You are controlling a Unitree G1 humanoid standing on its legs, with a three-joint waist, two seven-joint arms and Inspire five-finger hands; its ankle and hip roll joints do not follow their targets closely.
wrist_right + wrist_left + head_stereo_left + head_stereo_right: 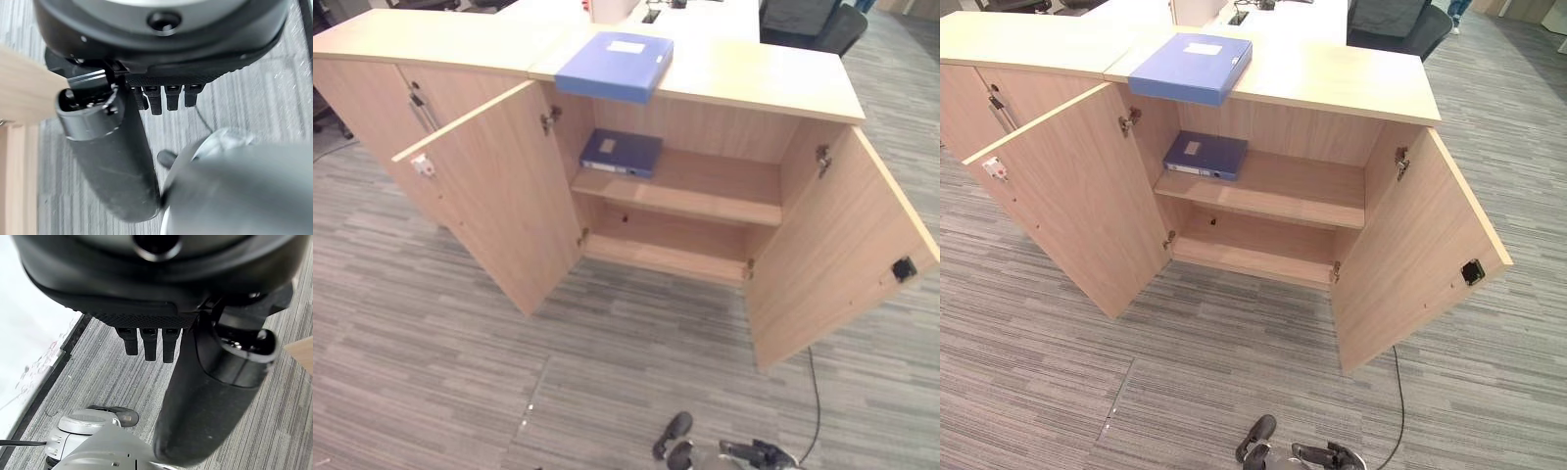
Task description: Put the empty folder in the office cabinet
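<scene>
Both doors (499, 186) of the office cabinet (773, 83) swung wide for access, light blue folder (615, 66) flat at the top's front edge, overhanging slightly for an easy grab, left hand (146, 340) and right hand (164, 98) hanging relaxed, straight-fingered, holding nothing.

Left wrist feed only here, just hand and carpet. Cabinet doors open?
Observer: Yes, the cabinet has its left door and right door both swung open.
Operator: Where's the folder?
Observer: A light blue folder lies on the cabinet top, above the left door's hinge.
Operator: Right hand holding anything?
Observer: No, the right hand hangs over the carpet, fingers relaxed, holding nothing.
</scene>
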